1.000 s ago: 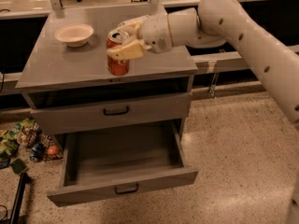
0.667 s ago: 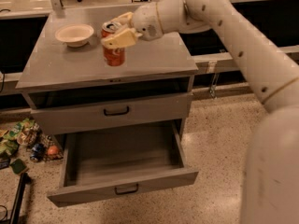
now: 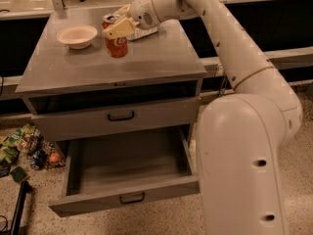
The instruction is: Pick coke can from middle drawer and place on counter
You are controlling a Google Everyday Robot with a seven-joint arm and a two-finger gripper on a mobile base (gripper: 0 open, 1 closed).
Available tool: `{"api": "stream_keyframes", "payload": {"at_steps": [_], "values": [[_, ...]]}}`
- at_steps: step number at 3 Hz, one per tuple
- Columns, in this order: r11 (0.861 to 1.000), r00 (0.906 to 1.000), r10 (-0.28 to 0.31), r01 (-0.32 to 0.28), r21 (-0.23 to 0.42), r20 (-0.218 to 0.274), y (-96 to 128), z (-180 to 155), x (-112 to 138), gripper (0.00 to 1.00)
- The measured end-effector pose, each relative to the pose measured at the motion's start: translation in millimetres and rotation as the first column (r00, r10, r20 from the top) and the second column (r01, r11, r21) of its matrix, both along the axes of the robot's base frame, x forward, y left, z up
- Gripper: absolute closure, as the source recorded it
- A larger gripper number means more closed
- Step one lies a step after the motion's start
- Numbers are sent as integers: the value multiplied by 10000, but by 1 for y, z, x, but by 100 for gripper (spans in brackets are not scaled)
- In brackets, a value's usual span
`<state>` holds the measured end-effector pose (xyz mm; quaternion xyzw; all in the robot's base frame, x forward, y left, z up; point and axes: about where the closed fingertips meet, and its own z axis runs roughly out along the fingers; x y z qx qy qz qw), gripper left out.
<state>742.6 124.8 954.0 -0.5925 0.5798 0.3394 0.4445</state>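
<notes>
Can (image 3: 116, 44) is held upright at the front half of the tabletop (image 3: 156, 58), at 3 o'clock of the bowl (image 3: 77, 35). Whether its base rests on the surface or sits just above it, I cannot tell. Gripper (image 3: 115, 25), reaching in from 2 o'clock, pinches the can's upper part, with one pale finger (image 3: 120, 27) across its front. The drawer (image 3: 127, 163) at 6 o'clock stands open with a bare floor, so I judge the placing step nearly done. The next move calls for a settled base, then spreading the fingers and lifting straight off without tipping the can. The can is a thin, smooth metal cylinder, red with a silver top. The tabletop is flat, grey and glossy, and the bowl is round and matte.
</notes>
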Motion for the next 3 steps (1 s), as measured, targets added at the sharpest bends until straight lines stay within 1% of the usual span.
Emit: {"api": "stream_keyframes", "payload": {"at_steps": [1,2,3], "values": [[9999,9999,-132,133,-59,30,9,-11,20,71],[9997,9997,-249,250,-78,37,13,-24,32,47],[9997,9996,-251,250,-56,-115,16,-40,38,25]]}}
